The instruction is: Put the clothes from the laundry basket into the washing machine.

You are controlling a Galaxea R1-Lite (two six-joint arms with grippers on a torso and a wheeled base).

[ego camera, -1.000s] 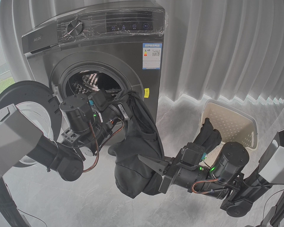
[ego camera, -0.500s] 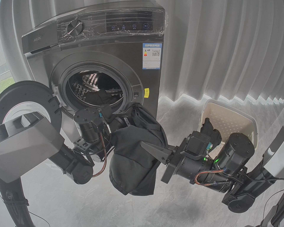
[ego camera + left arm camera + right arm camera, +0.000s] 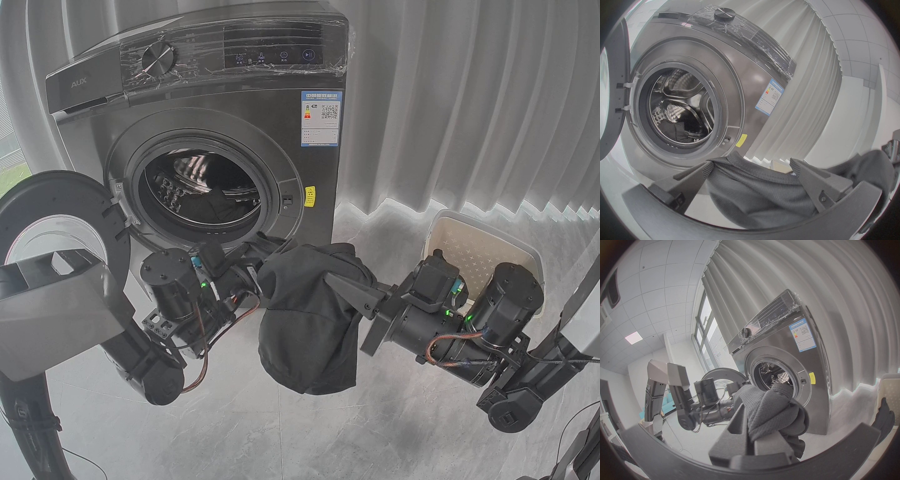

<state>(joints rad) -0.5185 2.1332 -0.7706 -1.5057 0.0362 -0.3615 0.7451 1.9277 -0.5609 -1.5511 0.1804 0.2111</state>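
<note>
**Greys, Black and a Cream Basket**

The garment (image 3: 309, 325) is charcoal-black with a fine mesh weave. The washing machine (image 3: 206, 119) is dark metallic grey, with a blue-and-white label (image 3: 321, 119) and a yellow sticker (image 3: 310, 195). The laundry basket (image 3: 494, 250) is cream with a cross-patterned wall. The curtain (image 3: 469, 94) is white and the floor (image 3: 219, 431) veined grey.

Washing machine (image 3: 250, 125): smooth grey satin metal body; panel (image 3: 231, 53) under wrinkled clear plastic film. Drum (image 3: 681, 103): glossy ribbed steel. Garment (image 3: 312, 325): matt dark mesh-knit cloth. Laundry basket (image 3: 481, 250): cream perforated plastic. Floor (image 3: 375, 425): polished tile.
</note>
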